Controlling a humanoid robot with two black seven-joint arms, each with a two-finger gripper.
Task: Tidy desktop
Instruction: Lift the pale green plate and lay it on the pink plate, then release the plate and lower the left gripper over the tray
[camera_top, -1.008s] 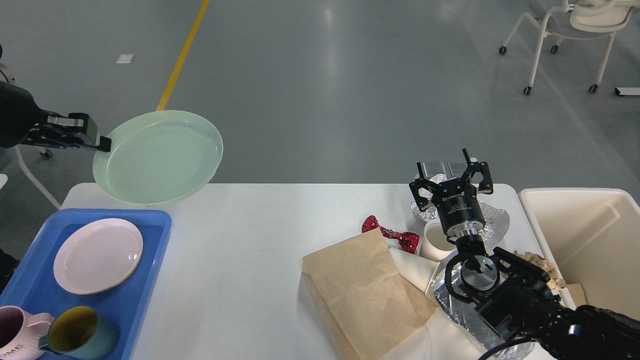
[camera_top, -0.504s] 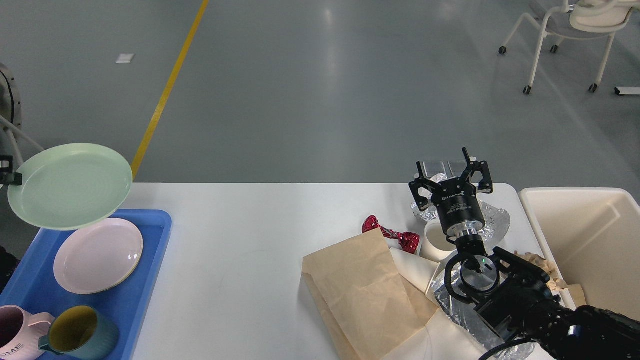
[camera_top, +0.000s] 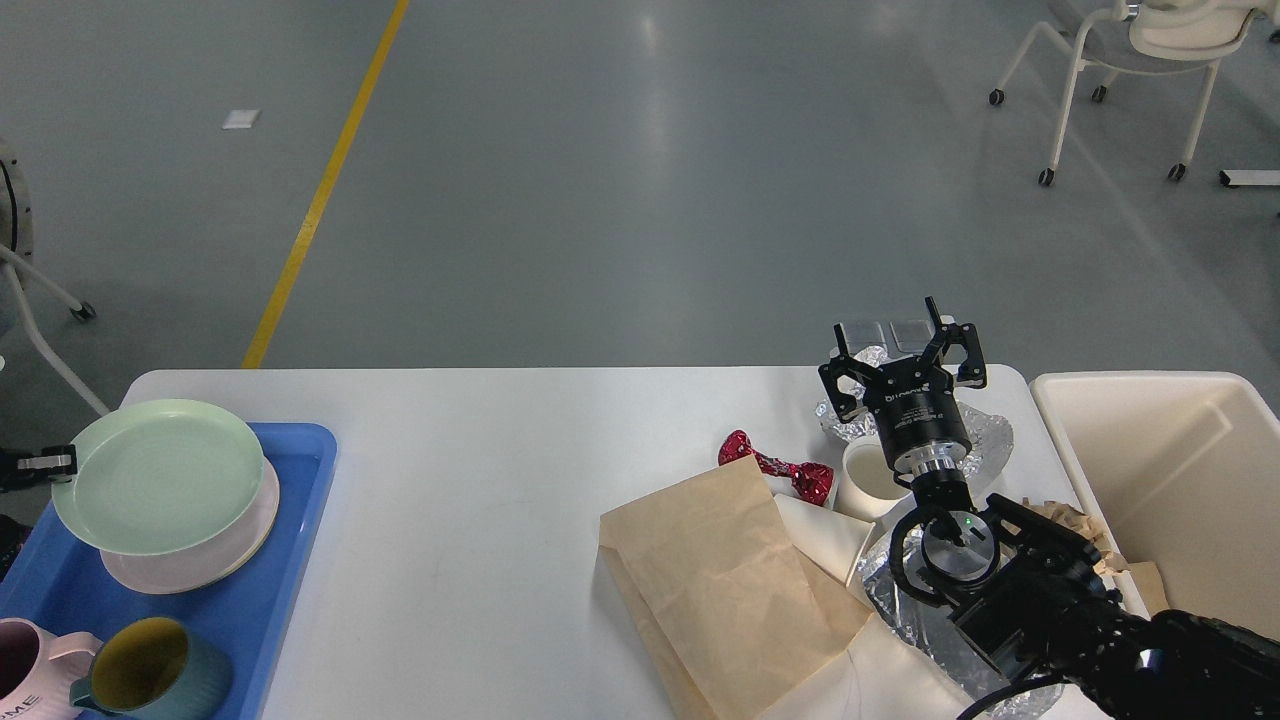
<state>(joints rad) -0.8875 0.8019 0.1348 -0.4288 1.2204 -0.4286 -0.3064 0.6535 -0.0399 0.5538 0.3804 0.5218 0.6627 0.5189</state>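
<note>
Your left gripper (camera_top: 62, 463), clamped on the pale green round plate (camera_top: 160, 475), is lowering it toward the pink plate (camera_top: 200, 565) in the blue plastic tray (camera_top: 300, 490) on the white desktop (camera_top: 500, 480). Right of that tray, your right gripper (camera_top: 905, 355) hovers splayed over rubbish.

White desktop (camera_top: 480, 450) with rounded corners, spanning most of the view. At its left end, a blue tray (camera_top: 300, 520) lying flat and running off the near-left edge. Bare white surface across the middle. Toward the right: a red foil wrapper (camera_top: 775, 467), a tan paper bag (camera_top: 720, 580) over white paper (camera_top: 825, 535), a white cup (camera_top: 868, 482) just beside the wrapper, crumpled silver foil (camera_top: 985, 440) near the far-right corner. Cream bin (camera_top: 1160, 480) at the right end, whether on or beside unclear.
</note>
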